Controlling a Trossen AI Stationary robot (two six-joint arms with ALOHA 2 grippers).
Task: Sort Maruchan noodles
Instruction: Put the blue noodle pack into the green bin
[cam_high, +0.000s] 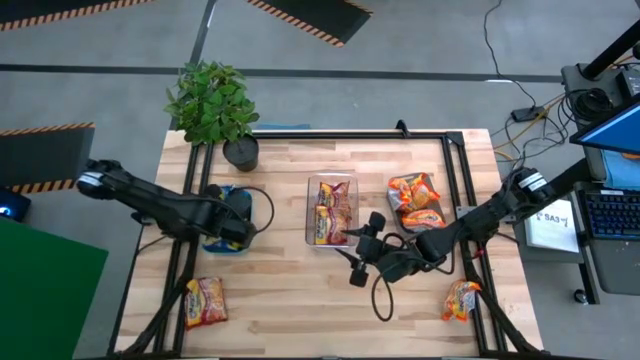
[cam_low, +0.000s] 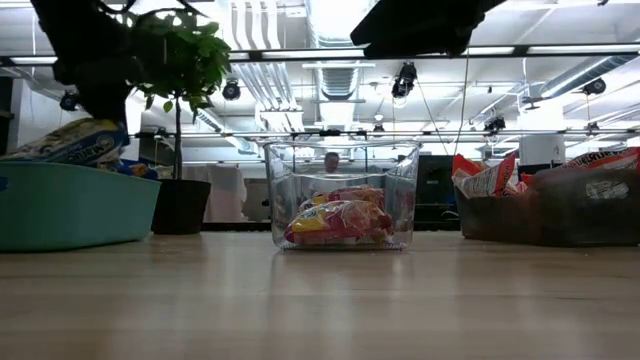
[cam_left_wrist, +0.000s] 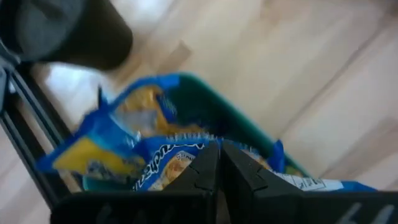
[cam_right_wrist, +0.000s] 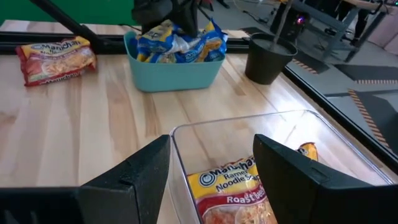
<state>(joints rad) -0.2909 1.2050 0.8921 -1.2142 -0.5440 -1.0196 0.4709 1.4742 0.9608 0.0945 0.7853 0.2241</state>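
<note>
Blue-edged noodle packets (cam_right_wrist: 177, 43) are heaped in the teal bin (cam_high: 228, 222). My left gripper (cam_left_wrist: 219, 163) is shut and points down right above that heap; the right wrist view shows it too (cam_right_wrist: 180, 15). Maroon-pink packets (cam_low: 340, 218) lie in the clear bin (cam_high: 331, 210). Orange-red packets (cam_high: 413, 200) fill the grey bin (cam_low: 585, 215). My right gripper (cam_right_wrist: 211, 171) is open at the clear bin's right side, its fingers nearly level and well above the rim without touching. One maroon-pink packet (cam_high: 205, 300) and one orange-red packet (cam_high: 461, 298) lie flat on the table. My left gripper has its shut fingertips (cam_left_wrist: 208, 168) down at a blue-edged packet (cam_left_wrist: 155, 168) on top of the heap in the teal bin, coming from above. I cannot tell whether they touch it.
A potted plant (cam_high: 215, 105) stands at the far left, behind the teal bin. Dark frame rails (cam_high: 460, 180) run along the table's far edge and both sides. Bare wood (cam_high: 300, 300) shows along the near edge between the two loose packets.
</note>
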